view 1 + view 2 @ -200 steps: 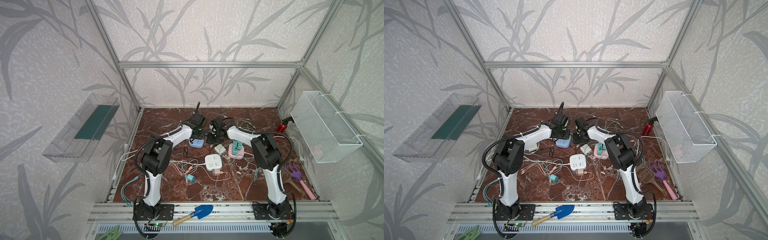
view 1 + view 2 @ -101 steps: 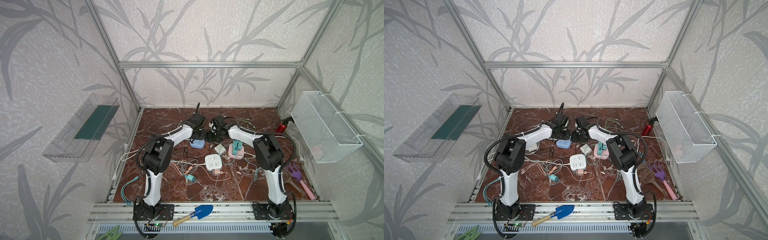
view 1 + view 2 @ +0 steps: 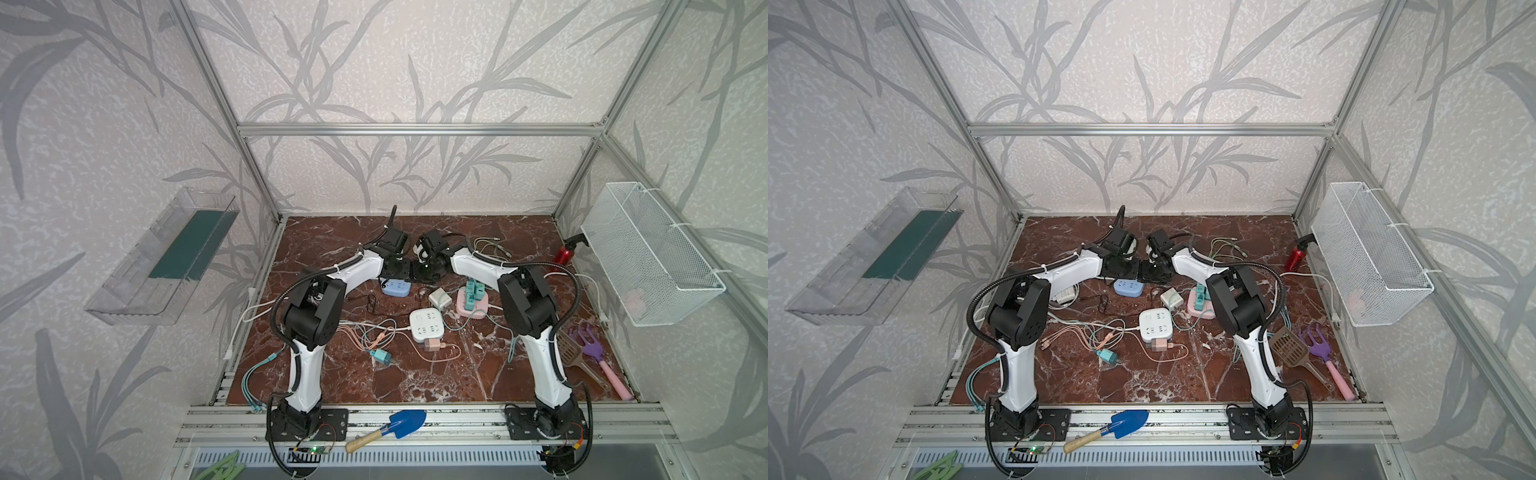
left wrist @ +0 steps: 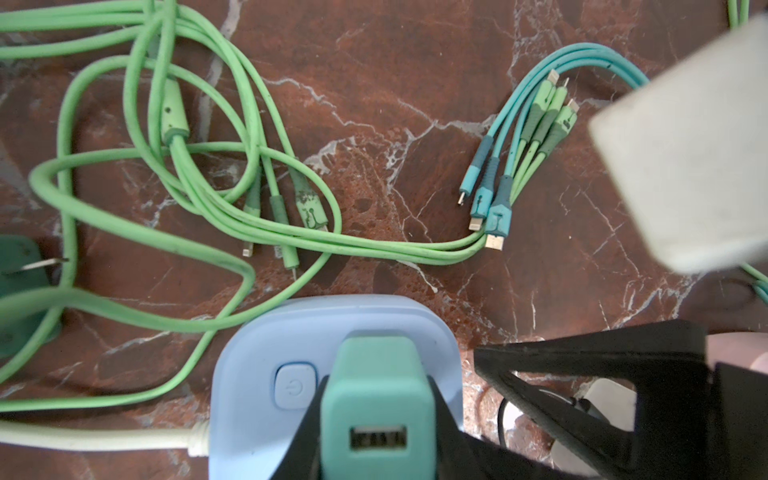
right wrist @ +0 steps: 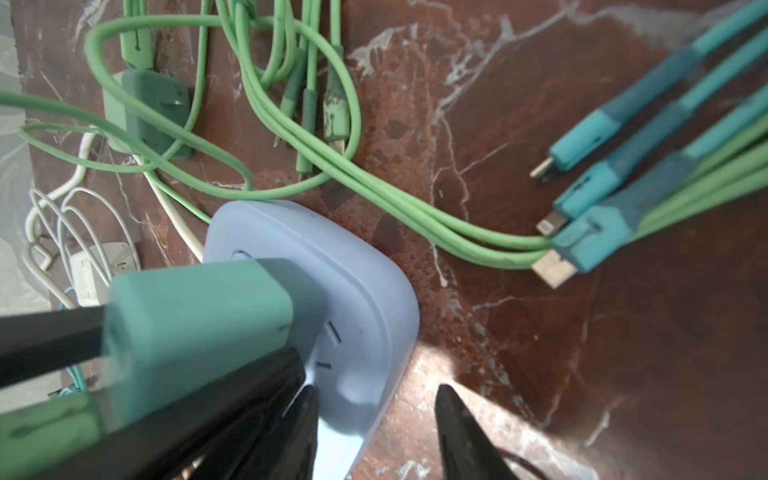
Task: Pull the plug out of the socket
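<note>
The left gripper [image 4: 376,386] has its jaws clamped on two sides of the teal plug [image 4: 374,357]. The plug sits with its base against the face of the pale-blue socket [image 4: 257,332] on the marbled tabletop [image 4: 395,83], just beside the power button [image 4: 296,386]. On the right, the right gripper [image 5: 376,401] has its jaws apart and straddling the socket's edge, one tip over the socket's face near the plug and the other over bare tabletop.
</note>
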